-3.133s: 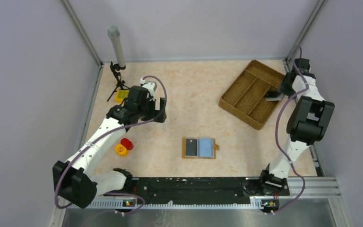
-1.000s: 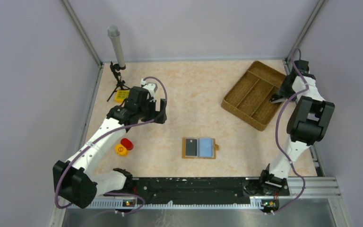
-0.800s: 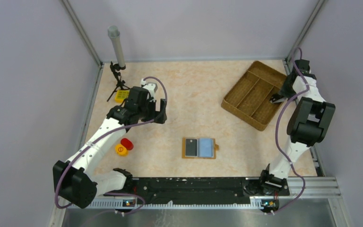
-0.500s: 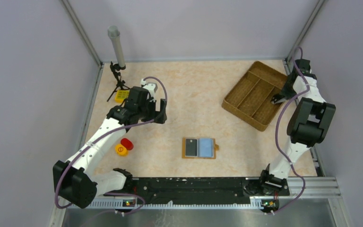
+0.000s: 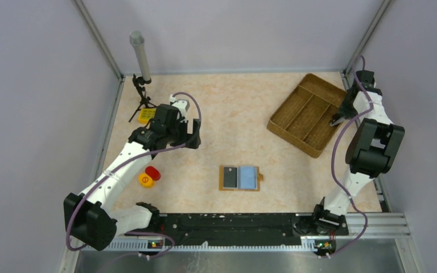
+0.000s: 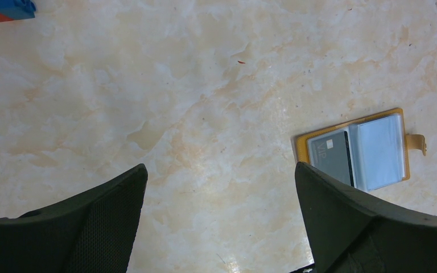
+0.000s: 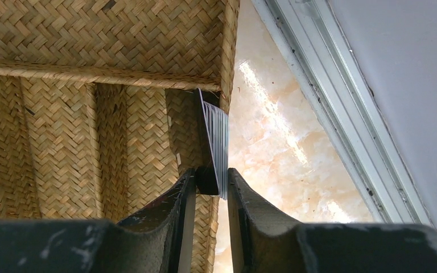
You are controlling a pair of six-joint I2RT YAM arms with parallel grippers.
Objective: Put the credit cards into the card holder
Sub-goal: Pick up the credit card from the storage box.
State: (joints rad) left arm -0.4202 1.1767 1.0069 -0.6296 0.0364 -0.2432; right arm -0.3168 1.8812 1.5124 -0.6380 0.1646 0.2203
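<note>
**Lift the stack straight up, clear of the tray wall**

The right claw [image 7: 207, 181] pinches a thin stack of credit cards [image 7: 219, 136] edge-on, hard against the outer wall of the woven tray [image 7: 91, 74] at a corner. The lift should go straight up with a firm squeeze, so that the fanned cards neither splay nor catch the rim. Only then should they travel to the card holder [image 5: 240, 178], which lies open mid-tabletop [image 5: 227, 114], well apart from the tray. The left claw [image 6: 221, 166] hangs spread wide over bare tabletop near the holder, free to steady it.
</note>
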